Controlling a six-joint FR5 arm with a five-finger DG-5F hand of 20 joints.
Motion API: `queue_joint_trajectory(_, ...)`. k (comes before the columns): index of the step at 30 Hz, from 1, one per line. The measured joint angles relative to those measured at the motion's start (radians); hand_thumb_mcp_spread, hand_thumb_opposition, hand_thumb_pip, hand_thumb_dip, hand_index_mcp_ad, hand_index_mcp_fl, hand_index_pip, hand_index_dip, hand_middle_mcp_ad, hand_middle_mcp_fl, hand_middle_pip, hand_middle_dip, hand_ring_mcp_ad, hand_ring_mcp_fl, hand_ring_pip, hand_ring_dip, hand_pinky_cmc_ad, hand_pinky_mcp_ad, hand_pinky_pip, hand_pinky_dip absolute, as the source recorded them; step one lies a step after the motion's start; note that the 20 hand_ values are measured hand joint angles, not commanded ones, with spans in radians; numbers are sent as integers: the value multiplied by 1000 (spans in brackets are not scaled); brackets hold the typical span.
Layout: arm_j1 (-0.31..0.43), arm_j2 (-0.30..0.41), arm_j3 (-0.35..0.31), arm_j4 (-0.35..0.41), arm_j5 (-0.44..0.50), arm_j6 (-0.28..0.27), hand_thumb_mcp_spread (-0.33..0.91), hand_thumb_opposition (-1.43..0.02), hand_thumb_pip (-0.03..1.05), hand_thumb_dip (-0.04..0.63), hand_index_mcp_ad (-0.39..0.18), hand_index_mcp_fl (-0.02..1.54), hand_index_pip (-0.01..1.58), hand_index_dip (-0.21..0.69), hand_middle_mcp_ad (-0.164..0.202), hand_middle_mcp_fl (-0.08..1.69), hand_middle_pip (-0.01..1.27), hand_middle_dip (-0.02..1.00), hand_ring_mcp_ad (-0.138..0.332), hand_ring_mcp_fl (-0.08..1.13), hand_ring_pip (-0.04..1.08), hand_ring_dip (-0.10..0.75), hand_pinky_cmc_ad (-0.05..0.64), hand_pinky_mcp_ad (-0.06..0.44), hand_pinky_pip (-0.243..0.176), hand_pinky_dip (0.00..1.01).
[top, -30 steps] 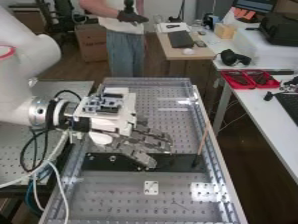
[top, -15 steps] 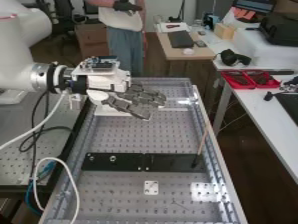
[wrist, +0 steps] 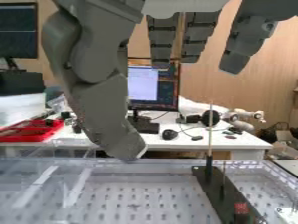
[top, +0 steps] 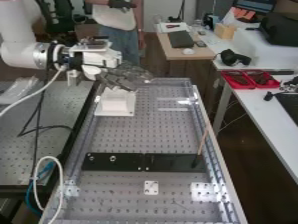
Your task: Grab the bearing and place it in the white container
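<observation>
A: Where's the hand?

B: The hand (top: 123, 77) hangs above the far corner of the perforated worktop (top: 120, 136) on the arm's side, just over the white container (top: 117, 104).

A: And the fingers?

B: Extended, not curled in. In the wrist view, two fingers (wrist: 163, 42) hang close side by side, another stands well apart from them, and the thumb (wrist: 100, 105) reaches out on its own — a wide gap lies between it and the rest.

A: Where does the container sit?

B: On the worktop, near its far end, close to the arm-side edge.

A: What about the bearing?

B: I can't say for certain which piece it is. A small round metal piece (top: 113, 158) lies on the black plate (top: 174, 162), towards the plate's arm-side end.

A: Anything else on the worktop?

B: The black plate runs crosswise in the near half — a thin stick (top: 203, 141) rises at a tilt from its other end. Nearer still, around mid-width, lies a small white plate (top: 151, 187) with holes.
</observation>
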Motion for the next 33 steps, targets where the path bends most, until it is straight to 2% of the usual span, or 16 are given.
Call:
queue_joint_trajectory(9, 114, 58, -78, 6, 54, 23, 642, -974, 559, 346, -239, 300, 1422, 216, 56, 45, 140, 206, 94, 2, 103, 93, 372, 279, -59, 195)
queue_joint_trajectory(16, 194, 63, -118, 9, 65, 59, 642, -974, 559, 346, -239, 300, 1422, 216, 56, 42, 140, 206, 98, 2, 103, 96, 372, 279, -59, 195)
queue_joint_trajectory(24, 268, 33, -139, 38, 91, 99, 642, -974, 559, 346, -239, 297, 1422, 216, 58, 42, 140, 206, 98, 2, 103, 93, 372, 278, -59, 195)
queue_joint_trajectory(33, 301, -64, -129, 89, 114, 143, 642, -974, 559, 346, -237, 297, 1422, 216, 59, 42, 140, 206, 94, 2, 103, 96, 372, 278, -59, 195)
